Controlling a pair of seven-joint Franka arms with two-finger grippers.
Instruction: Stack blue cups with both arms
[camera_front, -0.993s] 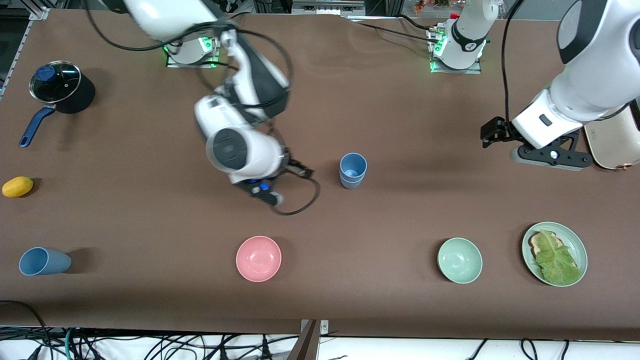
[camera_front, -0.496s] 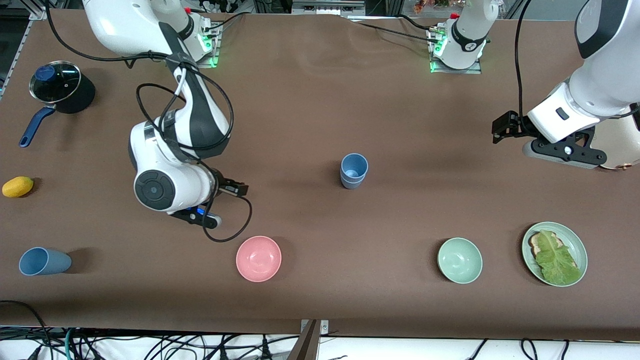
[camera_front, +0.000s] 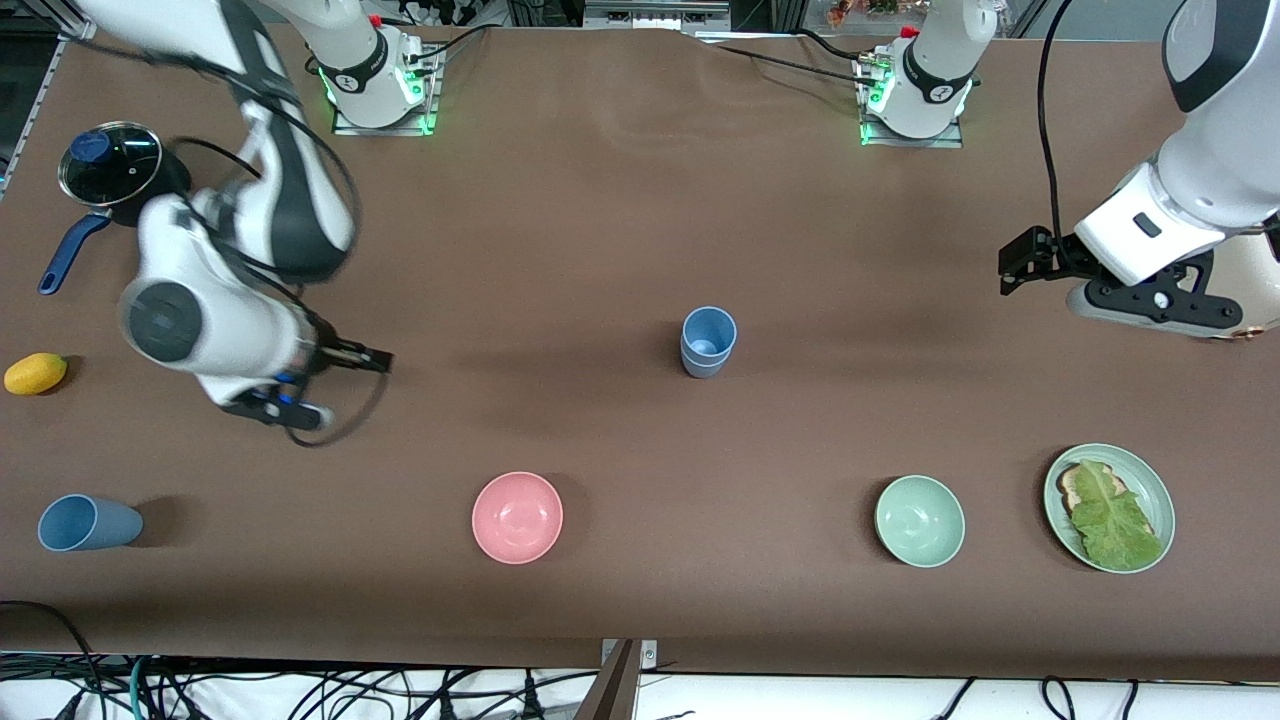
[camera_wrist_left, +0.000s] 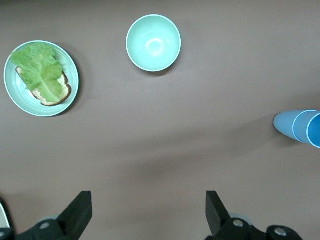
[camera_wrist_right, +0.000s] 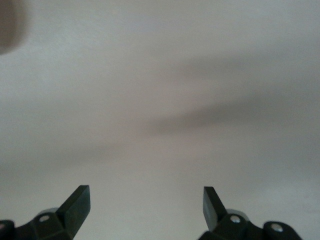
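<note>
Blue cups: three, two nested.
Nested pair (camera_front: 708, 342) mid-table, well apart from both empty, spread grippers: right gripper (camera_wrist_right: 145, 207), left gripper (camera_wrist_left: 149, 215); single cup (camera_front: 85, 523) lies tipped.

I see wide bare table (camera_front: 600, 200) around the stacked blue cups (camera_front: 708, 342) at mid-table, open to a gripper from every direction. Nearer the front camera, the pink bowl (camera_front: 517, 517) and mint bowl (camera_front: 919, 520) stand well apart, leaving a broad lane between them. The lone blue cup (camera_front: 85, 523) lies on its side toward the right arm's end, with free cloth around it; the lemon (camera_front: 35, 373) and the lidded pot (camera_front: 115, 175) sit farther from the camera along that edge. The lettuce plate (camera_front: 1160, 500) crowds the left arm's end
</note>
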